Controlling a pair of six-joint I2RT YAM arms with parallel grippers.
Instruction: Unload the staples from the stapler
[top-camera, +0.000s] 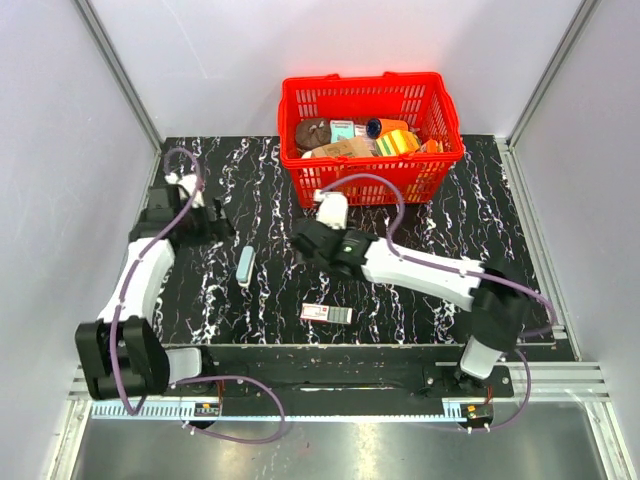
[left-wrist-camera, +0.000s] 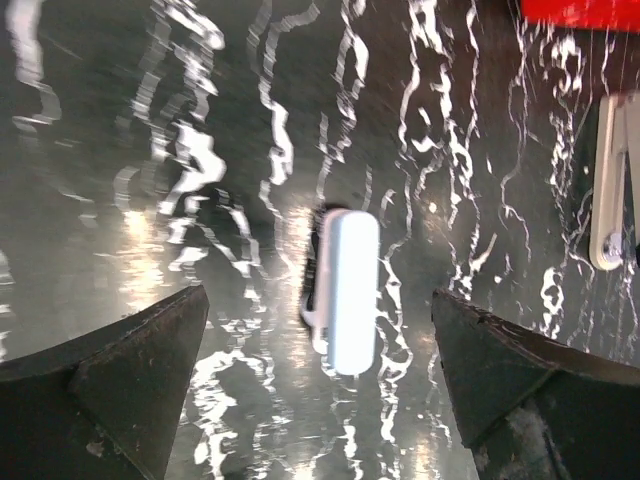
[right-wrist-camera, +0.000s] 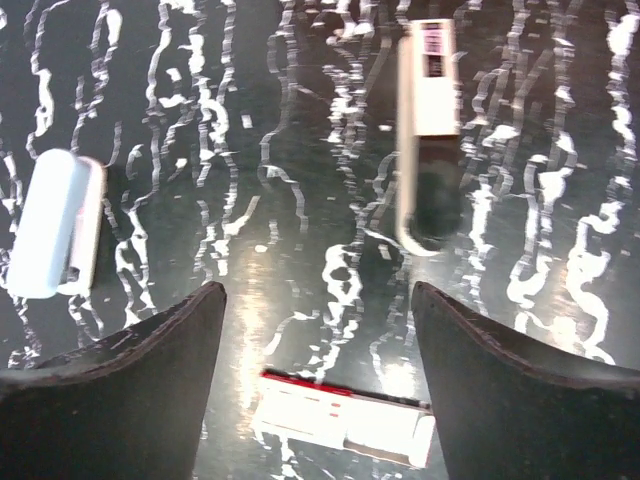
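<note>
My left gripper (left-wrist-camera: 320, 300) and right gripper (right-wrist-camera: 318, 292) both gape, empty. The slim black stapler (right-wrist-camera: 430, 195) with silvery rail lies free midway across the marbled black surface (top-camera: 270, 185); no loose staples show, so unloading looks undone.

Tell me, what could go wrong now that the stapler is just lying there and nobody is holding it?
1. The stapler lies loose on the shiny table, ahead of the open right fingers. A clumsy grab could push it away instead of catching it.
2. The red-and-white box lies close to the open right fingers. They might bump it or pick it up by mistake.
</note>
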